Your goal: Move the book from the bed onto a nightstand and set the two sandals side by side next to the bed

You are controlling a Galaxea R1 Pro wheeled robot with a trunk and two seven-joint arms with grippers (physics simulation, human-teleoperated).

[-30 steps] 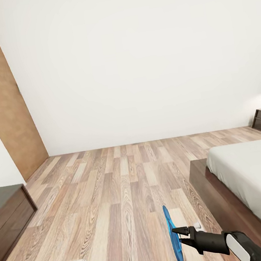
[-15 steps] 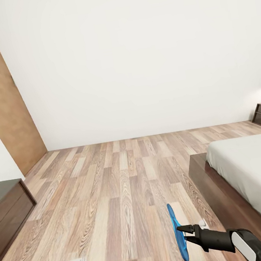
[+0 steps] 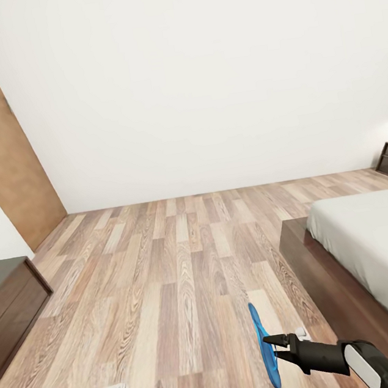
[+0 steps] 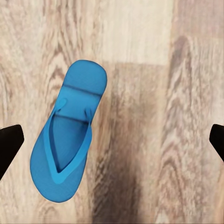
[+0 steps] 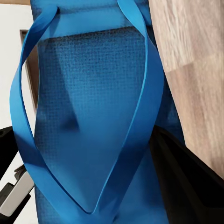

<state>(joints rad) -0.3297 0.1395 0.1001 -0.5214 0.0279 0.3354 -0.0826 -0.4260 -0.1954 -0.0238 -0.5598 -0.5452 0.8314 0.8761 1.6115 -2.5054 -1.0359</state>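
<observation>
The right gripper (image 3: 272,348) is clamped on an upright thin bright blue flip-flop (image 3: 263,344) beside the dark-brown wooden bed (image 3: 329,280); the left gripper (image 4: 112,140), fingers spread, hovers above a second blue flip-flop (image 4: 67,140) lying flat on the wood-plank floor (image 4: 186,93)

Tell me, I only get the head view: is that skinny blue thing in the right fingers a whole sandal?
Observer: Yes. The right wrist view shows the held sandal broadside, sole and both straps, with the right fingers closed on it.
Operator: Where's the other one?
Observer: The left wrist view shows a second sandal lying flat on the wood floor, straps up.
Operator: Is it grabbed?
Observer: No. The left fingers are spread wide, touching nothing.
</observation>
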